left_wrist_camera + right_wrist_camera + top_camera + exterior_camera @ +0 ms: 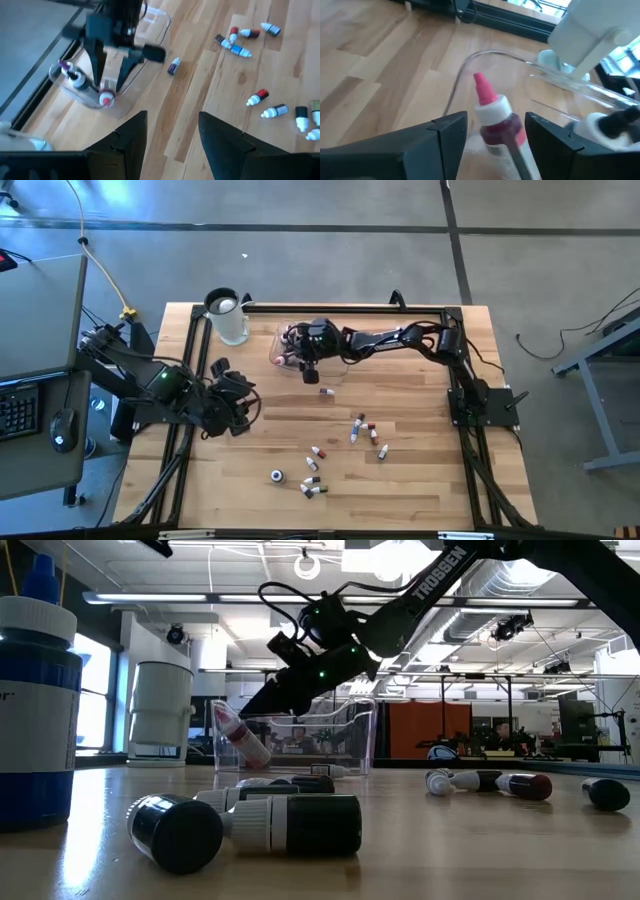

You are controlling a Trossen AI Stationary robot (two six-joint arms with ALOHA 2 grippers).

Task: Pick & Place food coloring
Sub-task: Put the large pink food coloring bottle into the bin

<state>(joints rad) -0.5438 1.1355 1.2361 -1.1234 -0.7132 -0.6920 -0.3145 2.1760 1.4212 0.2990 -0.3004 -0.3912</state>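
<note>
Over the clear tray (340, 363), the right gripper (495, 132) has a red-capped food coloring bottle (495, 117) between its part-open jaws, cap pointing away from the wrist, far nearer than the open, idle left gripper (238, 405).

Back-left of the table (420, 480): a white jug (228, 317) stands just beside the clear tray (283, 340). The tray's opening is taken up by the right gripper (302, 361), reaching in from the right side. The left gripper (243, 402) is parked near the left edge. Loose small bottles (366, 430) are scattered over the centre and front, a white-capped one (326, 392) lying near the tray. Bare wood is seen between tray and scatter, and along the right side.
</note>
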